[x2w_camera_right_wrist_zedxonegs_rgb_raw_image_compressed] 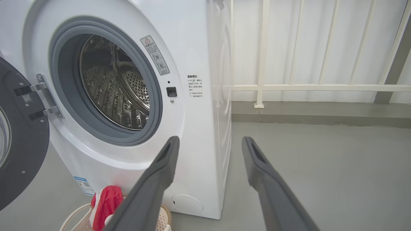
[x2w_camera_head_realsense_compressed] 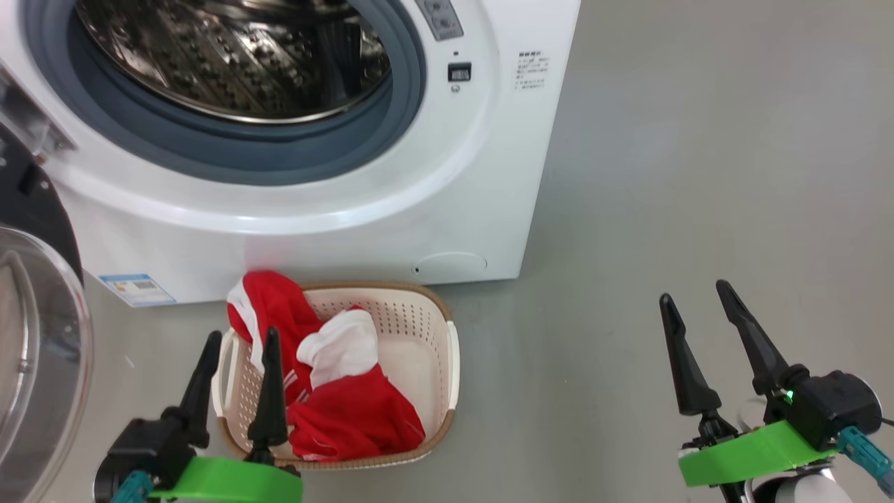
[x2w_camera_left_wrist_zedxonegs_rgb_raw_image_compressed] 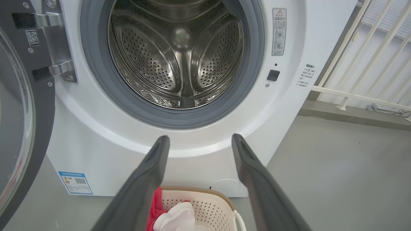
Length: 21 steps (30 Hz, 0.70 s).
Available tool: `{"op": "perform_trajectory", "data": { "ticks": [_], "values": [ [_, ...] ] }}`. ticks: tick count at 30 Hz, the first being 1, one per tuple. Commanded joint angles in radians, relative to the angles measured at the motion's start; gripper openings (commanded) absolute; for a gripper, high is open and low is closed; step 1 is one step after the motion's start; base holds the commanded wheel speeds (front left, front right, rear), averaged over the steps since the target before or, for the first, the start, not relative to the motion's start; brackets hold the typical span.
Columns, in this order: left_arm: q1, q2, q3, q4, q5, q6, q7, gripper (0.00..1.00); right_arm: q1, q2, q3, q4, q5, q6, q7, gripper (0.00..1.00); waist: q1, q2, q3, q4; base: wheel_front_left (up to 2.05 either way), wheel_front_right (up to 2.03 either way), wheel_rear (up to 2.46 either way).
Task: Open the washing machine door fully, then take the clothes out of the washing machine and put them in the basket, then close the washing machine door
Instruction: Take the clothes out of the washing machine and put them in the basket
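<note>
**Item 1.** Big white boxy front-load washing machine [x2w_camera_head_realsense_compressed: 447,209]: standing on grey floor [x2w_camera_head_realsense_compressed: 698,175], taking up upper left of head view. Steel perforated drum [x2w_camera_left_wrist_zedxonegs_rgb_raw_image_compressed: 179,57] is showing bare metal wall & paddles. Grey rubber seal [x2w_camera_head_realsense_compressed: 279,157] is ringing the opening. Small blue sticker [x2w_camera_head_realsense_compressed: 136,288] is sitting at btm left of front panel.

**Item 2.** Large round door [x2w_camera_head_realsense_compressed: 42,349] w/ glossy black rim & bulging clear glass: hanging swung open at left edge of frame on metal hinge [x2w_camera_left_wrist_zedxonegs_rgb_raw_image_compressed: 57,48], well clear of the opening.

**Item 3.** Cream-white rect. plastic basket [x2w_camera_head_realsense_compressed: 412,328], perforated sides, brown woven-look rim: sitting on floor just in front of machine, lower centre-left of head view.

**Item 4.** Bright red soft garment [x2w_camera_head_realsense_compressed: 349,412] w/ white trim & panels: lying inside basket, filling its left & lower part. One red fold is draping over upper left rim.

**Item 5.** L gripper [x2w_camera_head_realsense_compressed: 242,334]: showing at lower left of head view. Dark fingers are standing spread wide, holding nothing, overlapping basket's left edge in the picture.

**Item 6.** R gripper [x2w_camera_head_realsense_compressed: 692,290]: showing at lower right. Fingers are standing spread wide, holding nothing, over bare floor, well apart from basket & machine.

**Item 7.** White railing [x2w_camera_right_wrist_zedxonegs_rgb_raw_image_compressed: 263,86]: running across upper right of R wrist view.
</note>
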Motion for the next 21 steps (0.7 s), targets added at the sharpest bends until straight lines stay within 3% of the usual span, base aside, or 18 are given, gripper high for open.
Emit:
{"op": "perform_trajectory", "data": {
  "ticks": [1,21],
  "values": [
    [0.021,0.011,0.031,-0.057,0.017,0.016,-0.008,1.00,0.011,-0.007,0.016,-0.026,-0.006,0.006,-0.006,1.00,0.0000,0.0000,-0.039,0.004,0.00,0.00,0.00],
    [0.205,0.011,0.025,-0.186,0.049,0.067,-0.008,1.00,0.140,-0.007,-0.021,-0.061,-0.029,0.006,-0.006,1.00,0.0000,0.0000,-0.158,-0.047,0.00,0.00,0.00]
  ]
}}
